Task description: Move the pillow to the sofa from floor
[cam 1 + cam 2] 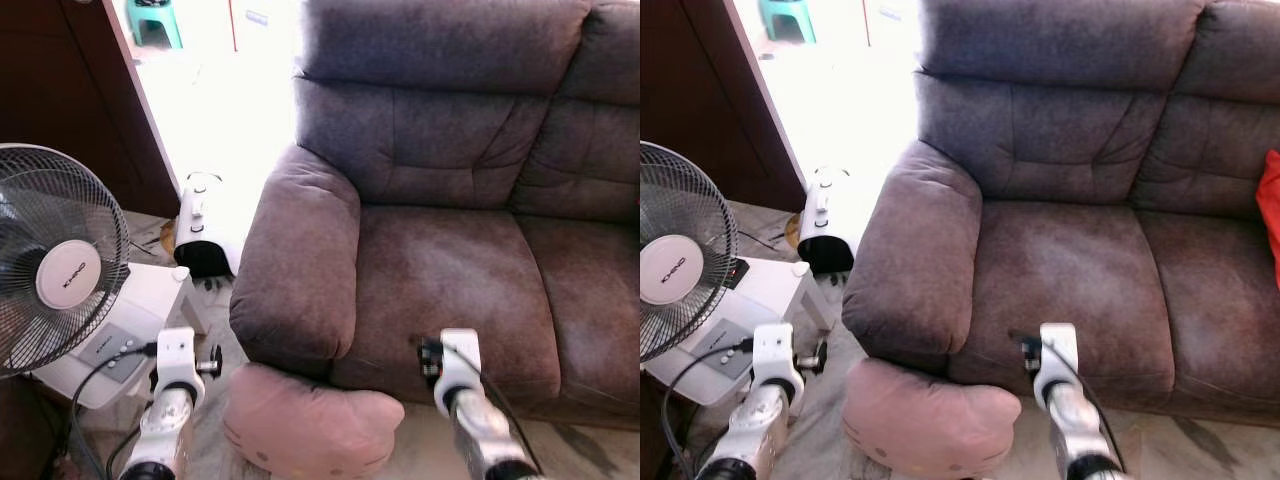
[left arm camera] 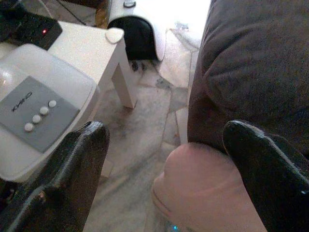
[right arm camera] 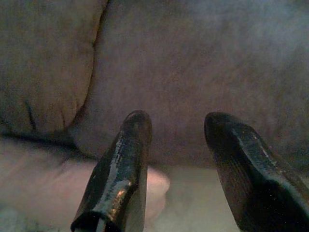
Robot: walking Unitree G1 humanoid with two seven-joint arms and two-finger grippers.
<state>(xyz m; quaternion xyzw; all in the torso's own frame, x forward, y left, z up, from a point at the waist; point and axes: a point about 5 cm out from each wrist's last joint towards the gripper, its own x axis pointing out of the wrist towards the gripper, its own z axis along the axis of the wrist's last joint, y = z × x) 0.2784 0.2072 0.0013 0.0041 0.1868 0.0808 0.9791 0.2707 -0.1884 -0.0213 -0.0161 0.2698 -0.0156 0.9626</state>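
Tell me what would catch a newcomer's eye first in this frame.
The big brown sofa dominates, with a pink pillow on the floor against the foot of its armrest. The left tool and right tool, both open, flank the pillow. On the robot's left, a fan sits on a small white table.

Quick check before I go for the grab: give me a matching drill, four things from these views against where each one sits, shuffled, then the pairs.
Things:
1. pillow
2. fan
3. left gripper
4. red cushion

Places:
A. on the sofa seat, far right
B. on the floor against the sofa's armrest
C. open, over the pillow's left end
D. left of the sofa, above a white table

Pairs: 1-B, 2-D, 3-C, 4-A
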